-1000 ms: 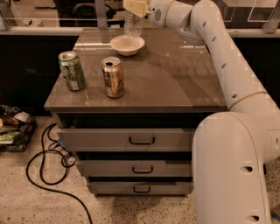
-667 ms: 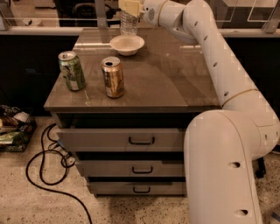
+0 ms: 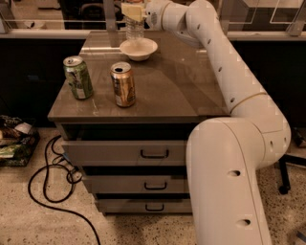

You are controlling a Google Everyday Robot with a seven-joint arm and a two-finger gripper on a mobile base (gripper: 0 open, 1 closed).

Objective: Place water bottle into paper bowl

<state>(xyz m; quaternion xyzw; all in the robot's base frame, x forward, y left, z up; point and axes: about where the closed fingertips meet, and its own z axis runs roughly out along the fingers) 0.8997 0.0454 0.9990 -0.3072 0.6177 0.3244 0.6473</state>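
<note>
The paper bowl (image 3: 138, 48) is a shallow off-white bowl at the back of the brown cabinet top (image 3: 181, 81). The water bottle (image 3: 135, 29) is clear and ribbed and stands upright just above the bowl's far rim; its cap is hidden by the gripper. My gripper (image 3: 133, 10) is at the top of the view, directly over the bowl, shut on the bottle's upper part. Whether the bottle's base touches the bowl cannot be told.
A green can (image 3: 79, 77) and a gold can (image 3: 123, 84) stand at the front left of the cabinet top. Three shut drawers (image 3: 155, 153) are below. A black cable (image 3: 48, 191) and clutter (image 3: 12, 141) lie on the floor at the left.
The arm has swung a little to the left, carrying the water bottle along above the bowl's far rim. The cans have not moved.
</note>
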